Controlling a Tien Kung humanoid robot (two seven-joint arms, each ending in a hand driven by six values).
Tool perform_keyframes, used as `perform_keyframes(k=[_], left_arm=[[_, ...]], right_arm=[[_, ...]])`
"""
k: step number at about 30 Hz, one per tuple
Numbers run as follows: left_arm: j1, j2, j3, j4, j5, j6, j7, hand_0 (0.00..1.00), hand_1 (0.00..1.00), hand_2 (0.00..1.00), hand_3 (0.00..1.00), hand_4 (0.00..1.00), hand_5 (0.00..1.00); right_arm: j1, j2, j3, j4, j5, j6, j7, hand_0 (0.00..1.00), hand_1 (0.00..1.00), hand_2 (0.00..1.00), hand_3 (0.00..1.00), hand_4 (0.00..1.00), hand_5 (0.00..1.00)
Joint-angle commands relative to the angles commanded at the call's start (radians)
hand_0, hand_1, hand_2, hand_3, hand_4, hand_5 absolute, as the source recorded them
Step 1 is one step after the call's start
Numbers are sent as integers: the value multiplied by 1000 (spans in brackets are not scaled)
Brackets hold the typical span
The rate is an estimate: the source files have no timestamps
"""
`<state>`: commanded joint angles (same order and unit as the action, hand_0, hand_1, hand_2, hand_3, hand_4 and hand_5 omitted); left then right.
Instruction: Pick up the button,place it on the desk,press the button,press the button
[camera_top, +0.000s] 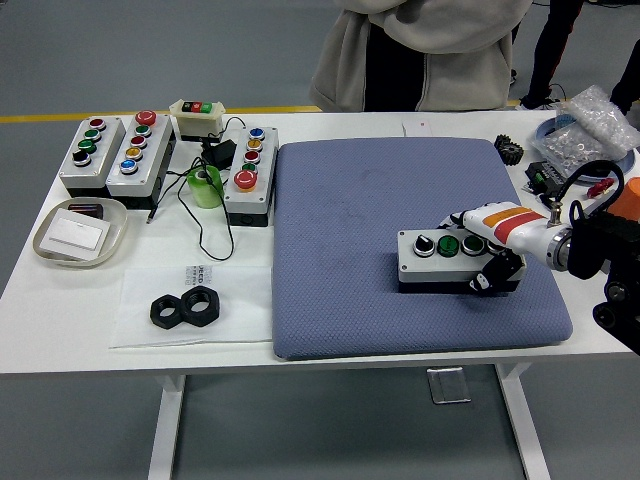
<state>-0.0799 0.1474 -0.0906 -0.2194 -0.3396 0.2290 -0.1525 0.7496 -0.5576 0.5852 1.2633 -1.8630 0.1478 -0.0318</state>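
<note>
A grey button box (437, 257) with a black knob, a green button and another button lies flat on the blue mat (360, 200), toward its right front. My right hand (493, 250) comes in from the right edge and is curled around the box's right end, white fingers (478, 220) on top and dark fingers (495, 277) at the front side. The left arm is out of the picture.
Several other button boxes (130, 150) stand at the table's back left by a green tape roll (205, 186). Two black nuts (186, 307) lie on paper at front left, next to a shallow tray (80, 232). Parts bags (585, 130) sit at back right. A person (420, 50) stands behind the table.
</note>
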Motion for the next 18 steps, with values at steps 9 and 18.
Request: perform_keyframes(k=[9, 18], left_arm=[[0, -1, -2, 0, 1, 0, 1, 695, 831, 893, 825, 642, 998], [-1, -2, -4, 0, 4, 1, 2, 697, 831, 893, 825, 642, 998]], right_arm=[[7, 7, -16, -16, -15, -1, 20, 909, 663, 617, 819, 890, 47], [25, 19, -30, -24, -138, -19, 25, 900, 658, 615, 817, 883, 30]])
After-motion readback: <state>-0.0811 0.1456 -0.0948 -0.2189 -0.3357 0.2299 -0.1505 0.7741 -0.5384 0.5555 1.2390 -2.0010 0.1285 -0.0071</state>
